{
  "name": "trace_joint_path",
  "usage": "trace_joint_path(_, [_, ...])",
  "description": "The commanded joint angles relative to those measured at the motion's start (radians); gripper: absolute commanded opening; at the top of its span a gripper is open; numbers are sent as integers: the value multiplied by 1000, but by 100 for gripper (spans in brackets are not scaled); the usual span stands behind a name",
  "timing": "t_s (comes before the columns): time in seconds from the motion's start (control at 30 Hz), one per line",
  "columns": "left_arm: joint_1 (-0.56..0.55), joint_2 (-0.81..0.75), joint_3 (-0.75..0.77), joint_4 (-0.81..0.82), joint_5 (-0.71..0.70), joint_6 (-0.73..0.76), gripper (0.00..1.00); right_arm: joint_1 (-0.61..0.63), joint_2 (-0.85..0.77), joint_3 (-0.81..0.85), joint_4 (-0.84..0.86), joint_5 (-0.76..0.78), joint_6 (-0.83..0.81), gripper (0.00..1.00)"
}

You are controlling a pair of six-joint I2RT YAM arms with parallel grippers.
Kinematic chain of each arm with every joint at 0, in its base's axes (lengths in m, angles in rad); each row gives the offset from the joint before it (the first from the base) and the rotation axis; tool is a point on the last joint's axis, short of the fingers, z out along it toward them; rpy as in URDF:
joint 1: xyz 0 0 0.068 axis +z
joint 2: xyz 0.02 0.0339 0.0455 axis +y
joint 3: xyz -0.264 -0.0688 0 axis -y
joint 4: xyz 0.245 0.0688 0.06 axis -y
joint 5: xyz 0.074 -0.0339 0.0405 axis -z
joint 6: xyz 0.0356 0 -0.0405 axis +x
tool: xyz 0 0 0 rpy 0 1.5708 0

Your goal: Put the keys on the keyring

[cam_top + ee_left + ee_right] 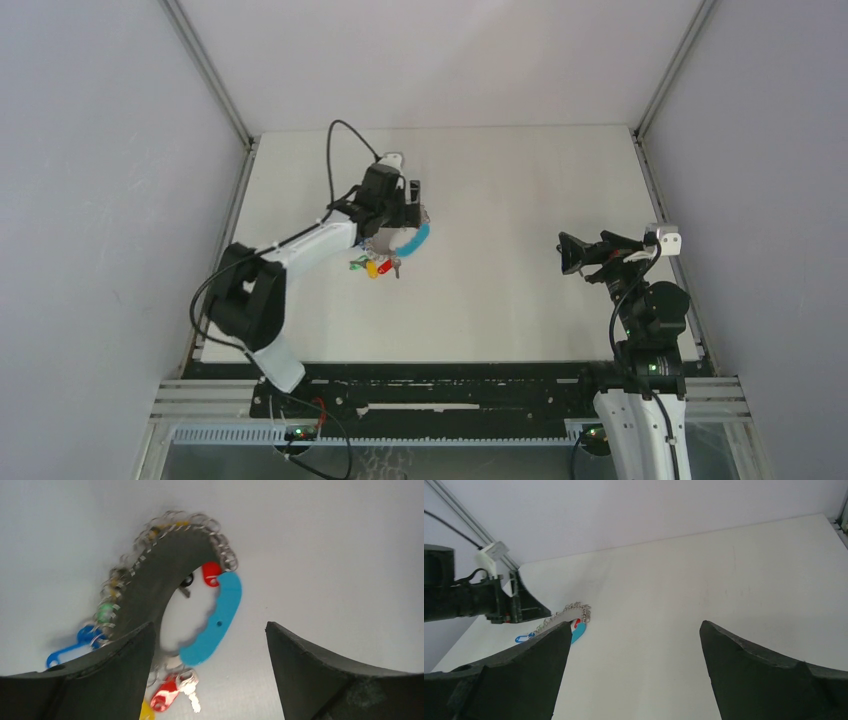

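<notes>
The keyring (165, 572) lies flat on the white table, a grey band with a turquoise segment (216, 620) and small silvery rings along its outer edge. Keys hang from it: a red tag with a silver key (167, 694), a blue tag (65, 652), a green one (105, 611) and another red one (211, 573). My left gripper (210, 626) hovers just above the ring, open, nothing pinched between its fingers. From above, the keyring (418, 240) and keys (375, 266) sit under the left gripper (405, 205). My right gripper (572, 253) is open and empty far to the right; it sees the keyring (574, 611).
The white table (520, 200) is boxed in by grey walls at the left, back and right. A black cable (335, 150) loops over the left arm. A metal rail (450, 395) runs along the near edge by the arm bases.
</notes>
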Motion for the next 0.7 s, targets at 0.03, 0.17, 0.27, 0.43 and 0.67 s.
trace_joint_path(0.03, [-52, 171, 227, -71, 13, 92, 81, 8, -5, -5, 29, 15, -7, 100])
trace_joint_path(0.17, [-57, 276, 288, -85, 68, 88, 75, 7, -9, -5, 23, 19, -8, 100])
trace_joint_path(0.27, [-58, 337, 327, -120, 81, 88, 72, 9, -10, -7, 23, 20, -8, 100])
trace_joint_path(0.43, [-60, 393, 346, -154, 102, 82, 68, 9, -11, -8, 26, 17, -8, 100])
trace_joint_path(0.67, [-101, 404, 311, -213, 96, 122, 55, 13, -11, -13, 33, 16, -6, 100])
